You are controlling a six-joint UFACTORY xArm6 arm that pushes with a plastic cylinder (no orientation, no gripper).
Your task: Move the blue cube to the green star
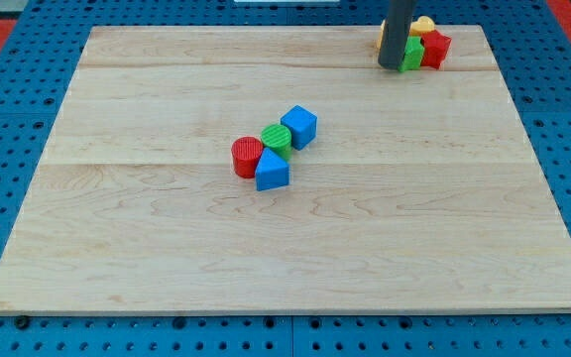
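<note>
The blue cube (300,126) sits near the middle of the wooden board (167,248), touching a green cylinder (276,138). The green star (413,53) lies at the view's top right, partly hidden behind my rod. My tip (392,66) rests on the board just left of the green star, far to the upper right of the blue cube.
A red cylinder (247,157) and a blue triangular block (272,172) cluster with the green cylinder. A red block (435,49) sits right of the green star. A yellow block (421,25) is behind it, and an orange bit (379,40) shows left of the rod.
</note>
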